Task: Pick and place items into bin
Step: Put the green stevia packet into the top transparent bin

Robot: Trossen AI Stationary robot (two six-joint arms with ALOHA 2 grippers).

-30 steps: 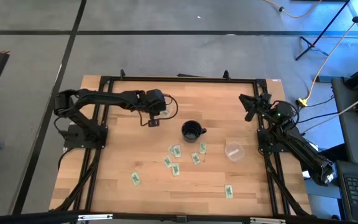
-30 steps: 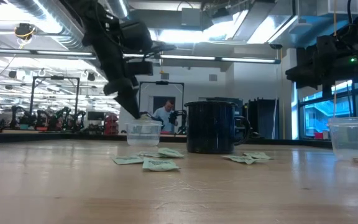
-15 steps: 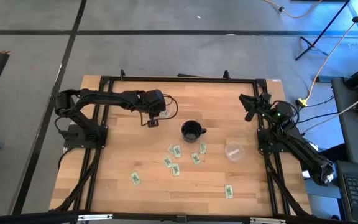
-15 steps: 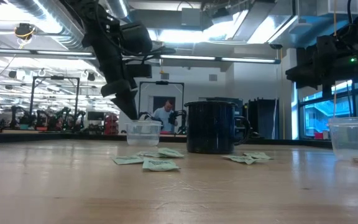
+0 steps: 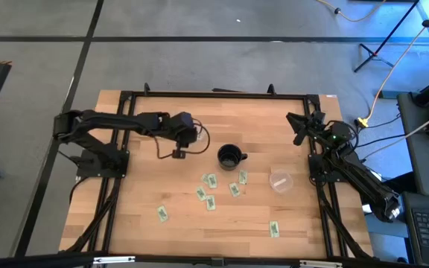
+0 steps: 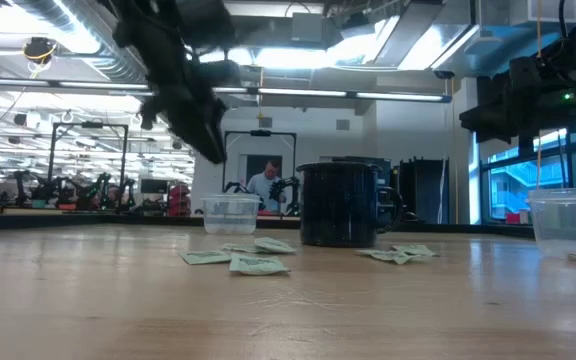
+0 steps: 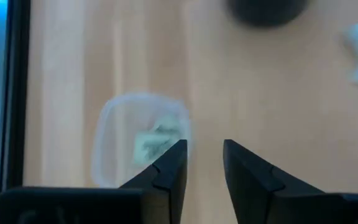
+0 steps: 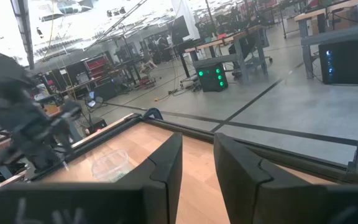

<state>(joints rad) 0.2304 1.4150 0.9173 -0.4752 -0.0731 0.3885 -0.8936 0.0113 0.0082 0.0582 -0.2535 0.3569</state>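
Observation:
Several pale green packets (image 5: 211, 181) lie flat on the wooden table, mostly in front and to the left of the black mug (image 5: 230, 156). One more packet (image 7: 153, 142) lies inside a small clear bin (image 7: 138, 146) at the far left-centre (image 5: 197, 134). My left gripper (image 7: 204, 163) hangs open above the table just beside that bin, empty, raised well over it in the low view (image 6: 206, 145). My right gripper (image 5: 296, 128) waits open at the table's far right, level and empty (image 8: 197, 165).
A second clear bin (image 5: 280, 180) stands right of the mug, near the right arm. A black frame (image 5: 214, 94) runs around the table's edges. Bare wood lies along the near left (image 5: 125, 216). Beyond the far edge, a person stands in the room (image 6: 265, 185).
My left gripper has risen out of the clear bin and drawn back a little toward the table's near-left, rolling slightly. The bin and the packets on the table have stayed where they were.

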